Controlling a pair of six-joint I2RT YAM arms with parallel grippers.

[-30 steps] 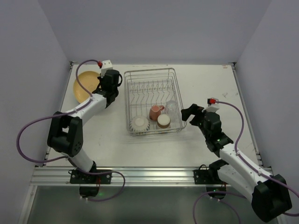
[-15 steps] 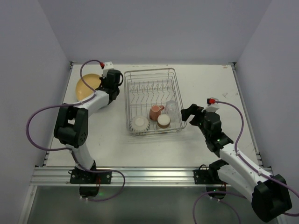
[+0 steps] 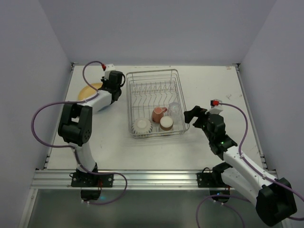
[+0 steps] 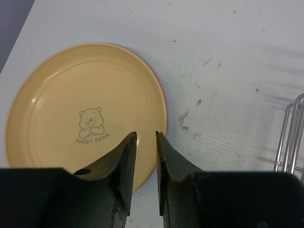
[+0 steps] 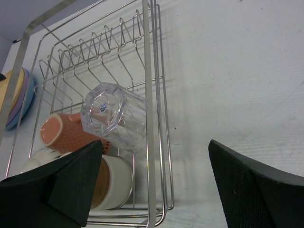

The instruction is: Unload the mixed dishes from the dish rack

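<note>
Item one: we log a round yellow-orange plate (image 4: 85,109) (bear print on its face) lying flat on a purple plate's rim (image 4: 153,72) at the table's far left. The left gripper (image 4: 146,135) hangs over its near edge, fingers narrowly parted, grasping nothing.

Item two: silver wire dish rack (image 3: 152,71), centre, holding a white ribbed bowl (image 3: 141,125), small pink mug (image 3: 157,114), brown-and-cream cup (image 3: 166,123) and clear glass (image 5: 114,116).

Item three: right gripper (image 5: 153,145), spread wide, just beside the rack.

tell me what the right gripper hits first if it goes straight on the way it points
Most likely the dish rack, its side wall right ahead of the right gripper with open jaws. The clear glass lies just behind those wires. Depth is unclear.
</note>
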